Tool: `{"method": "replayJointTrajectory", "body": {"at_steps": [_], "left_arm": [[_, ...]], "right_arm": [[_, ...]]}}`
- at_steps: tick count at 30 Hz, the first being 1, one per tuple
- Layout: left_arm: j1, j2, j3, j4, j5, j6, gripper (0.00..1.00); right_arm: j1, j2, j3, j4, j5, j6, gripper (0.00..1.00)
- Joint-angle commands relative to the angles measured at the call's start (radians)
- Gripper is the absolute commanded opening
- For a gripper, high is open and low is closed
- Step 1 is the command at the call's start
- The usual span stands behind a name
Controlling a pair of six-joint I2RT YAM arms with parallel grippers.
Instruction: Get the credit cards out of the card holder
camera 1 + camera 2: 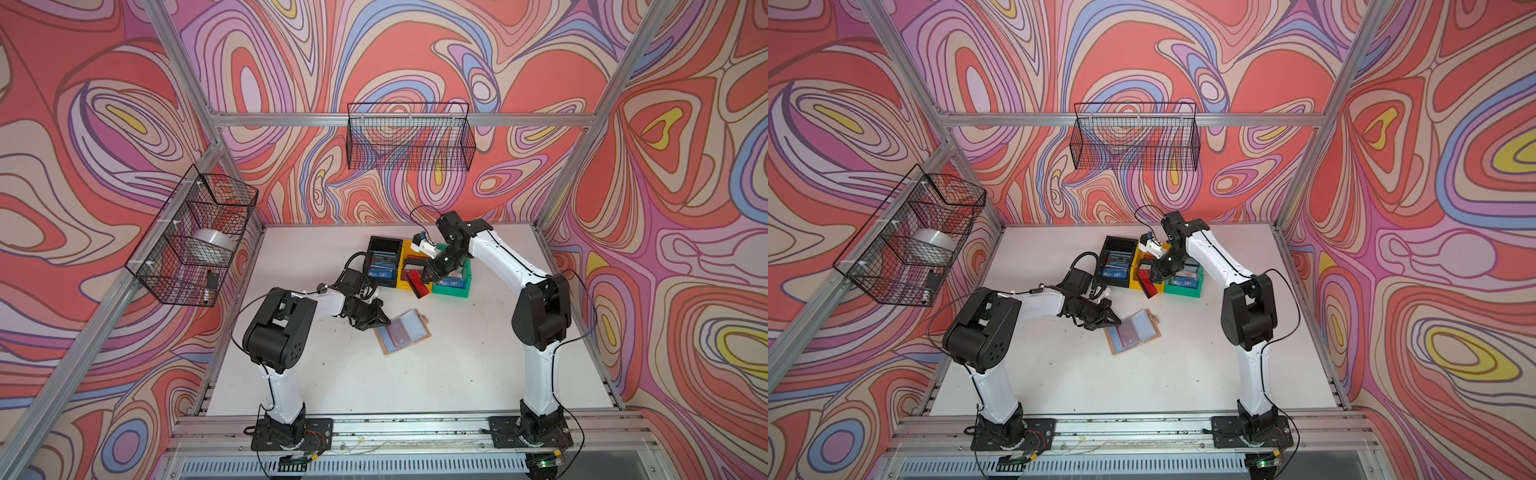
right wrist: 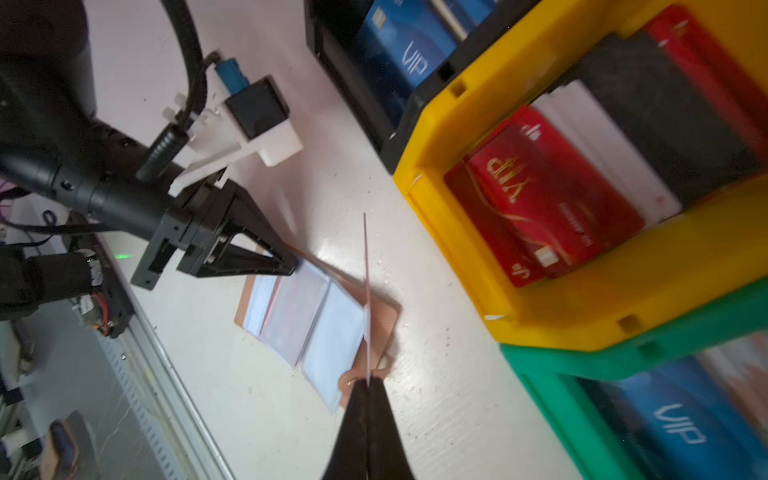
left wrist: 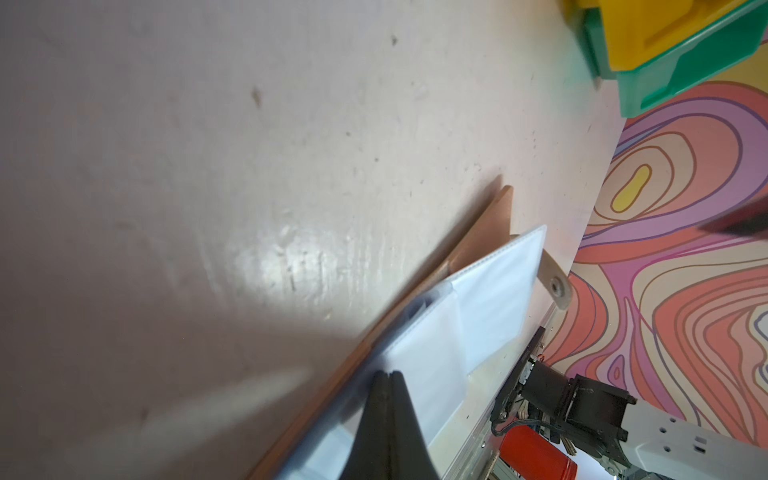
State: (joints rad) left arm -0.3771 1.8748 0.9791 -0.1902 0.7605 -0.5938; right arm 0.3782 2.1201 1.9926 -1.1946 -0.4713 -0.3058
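The card holder point(image 1: 409, 328) point(image 1: 1140, 326) lies open on the white table, pale sleeves up, snap tab point(image 3: 555, 284) to one side. A red credit card point(image 1: 398, 333) shows through one sleeve. My left gripper point(image 1: 386, 321) point(image 3: 388, 374) is shut, its tips resting on the holder's sleeve point(image 3: 432, 374) at the left edge. My right gripper point(image 1: 428, 276) point(image 2: 369, 380) is shut on another red credit card point(image 1: 417, 284) point(image 1: 1148, 283). That card shows edge-on as a thin line point(image 2: 366, 270) in the right wrist view. It hangs at the front of the yellow bin point(image 1: 402, 282).
Three bins stand in a row behind the holder: black point(image 1: 384, 240) with blue VIP cards, yellow point(image 2: 449, 257) with red cards point(image 2: 548, 199), green point(image 1: 451, 291) with blue cards. Wire baskets hang on the left wall point(image 1: 191, 237) and back wall point(image 1: 409, 137).
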Motion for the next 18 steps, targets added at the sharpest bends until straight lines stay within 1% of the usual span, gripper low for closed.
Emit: {"method": "replayJointTrajectory", "body": {"at_steps": [1,3,8,10,13,18], "left_arm": [[0.012,0.039,0.009,-0.067,-0.037,0.041,0.00],[0.013,0.041,0.012,-0.067,-0.036,0.042,0.00],[0.012,0.044,0.011,-0.067,-0.033,0.030,0.00],[0.013,0.040,0.006,-0.065,-0.037,0.023,0.00],[0.013,0.038,0.004,-0.055,-0.039,0.013,0.00],[0.012,0.034,0.001,-0.050,-0.047,0.000,0.00]], "right_arm": [[-0.007,0.081,0.143,-0.111,0.135,-0.086,0.00],[-0.006,0.118,0.214,-0.123,0.167,-0.113,0.00],[-0.006,0.191,0.329,-0.122,0.223,-0.167,0.00],[-0.006,0.211,0.351,-0.111,0.255,-0.186,0.00],[-0.006,0.227,0.365,-0.087,0.255,-0.229,0.00],[-0.005,0.256,0.388,-0.055,0.274,-0.344,0.00]]}}
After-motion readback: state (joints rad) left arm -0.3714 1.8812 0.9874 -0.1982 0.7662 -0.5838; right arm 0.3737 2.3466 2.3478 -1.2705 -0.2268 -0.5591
